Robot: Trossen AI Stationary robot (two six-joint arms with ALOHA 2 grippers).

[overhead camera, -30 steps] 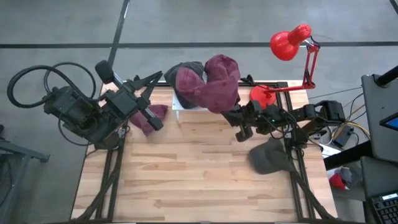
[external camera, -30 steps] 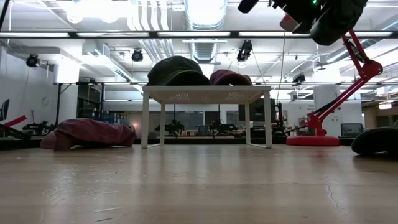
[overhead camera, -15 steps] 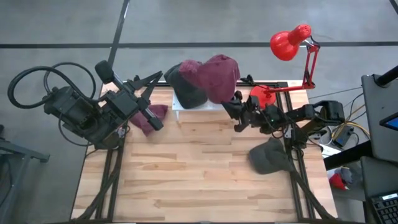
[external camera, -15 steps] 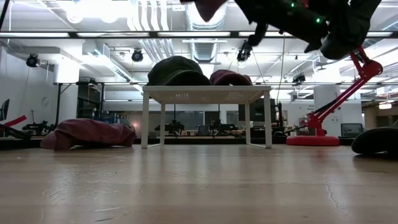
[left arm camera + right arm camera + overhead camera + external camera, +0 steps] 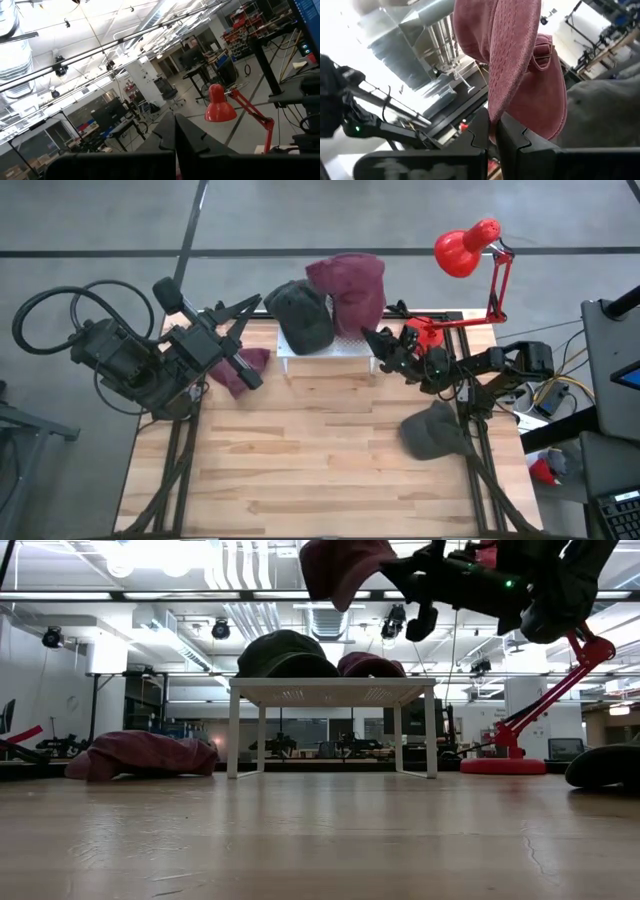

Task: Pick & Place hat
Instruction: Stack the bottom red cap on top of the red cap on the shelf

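Above the white stand (image 5: 345, 348), the right gripper (image 5: 372, 340) – fingers clamped (left gripper (image 5: 250, 306) shut, idle) – holds a maroon hat (image 5: 350, 285)

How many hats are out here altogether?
5. A maroon cap hangs from the right gripper above the small white stand. A dark cap and a second maroon cap sit on it. A third maroon cap lies on the wooden table's left, and a dark grey cap on its right.
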